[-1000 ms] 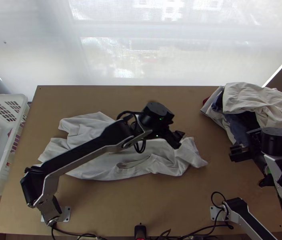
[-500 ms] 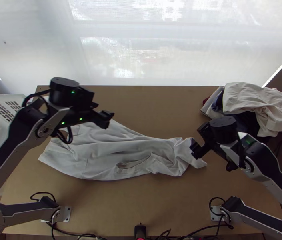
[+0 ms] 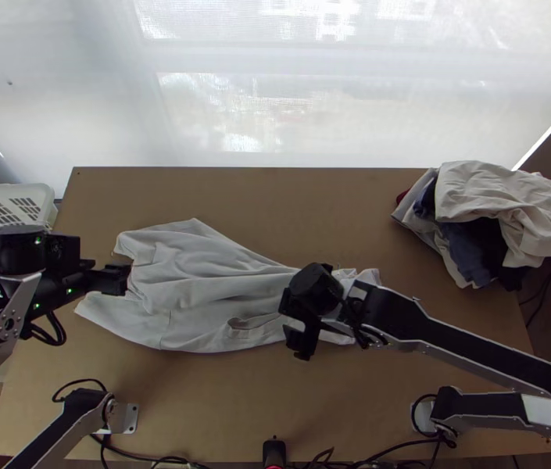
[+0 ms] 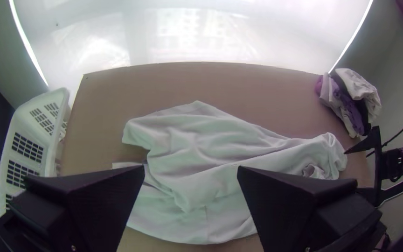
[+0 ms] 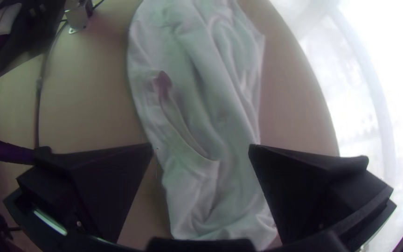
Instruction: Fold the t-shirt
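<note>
One t-shirt (image 3: 197,289) is laid rumpled across the left and middle of one table (image 3: 338,211). Above that table two grippers are held, both spread wide: the left gripper (image 3: 123,279) over its left side, the right gripper (image 3: 301,338) over its middle. One basket (image 3: 41,191) is placed at its left edge, one clothes pile (image 3: 502,195) at its far right corner.

The left gripper (image 3: 123,279) has swung from the right end of the t-shirt (image 3: 197,285) back to its left end. The right gripper (image 3: 300,334) has left the clothes pile (image 3: 502,195) and come in over the t-shirt, near the collar (image 3: 245,322).
</note>
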Robot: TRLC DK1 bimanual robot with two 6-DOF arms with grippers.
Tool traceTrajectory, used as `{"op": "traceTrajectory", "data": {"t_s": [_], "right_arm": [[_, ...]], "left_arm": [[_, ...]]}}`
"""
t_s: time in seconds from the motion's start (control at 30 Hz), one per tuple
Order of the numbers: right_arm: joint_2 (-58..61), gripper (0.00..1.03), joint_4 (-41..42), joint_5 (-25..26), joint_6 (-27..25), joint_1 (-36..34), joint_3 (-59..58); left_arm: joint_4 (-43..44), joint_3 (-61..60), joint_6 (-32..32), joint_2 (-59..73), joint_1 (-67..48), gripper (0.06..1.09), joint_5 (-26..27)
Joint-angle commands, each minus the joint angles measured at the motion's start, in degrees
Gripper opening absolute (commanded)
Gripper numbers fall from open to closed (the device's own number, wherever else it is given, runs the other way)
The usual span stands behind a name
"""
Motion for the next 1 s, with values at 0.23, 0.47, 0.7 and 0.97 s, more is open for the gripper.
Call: {"op": "traceTrajectory", "data": {"t_s": [0.23,0.47,0.7,0.97], "right_arm": [[23.55,0.91,6.73,-9.71,3.30,7.02,10.33],[30.14,0.87,8.93,-10.42,5.14,6.05,12.71],[33.04,0.87,10.07,-10.68,6.02,6.14,14.64],[37.09,0.87,10.07,-10.68,5.67,6.14,19.30]], "left_arm": [[-3.04,-10.02,-0.26,-8.48,7.50,1.02,0.10],[-2.69,-12.65,0.09,-8.92,9.35,1.02,0.10],[-2.25,-15.03,0.18,-9.71,9.61,1.02,0.19],[-3.13,-16.34,0.35,-11.82,10.05,1.02,0.10]]}}
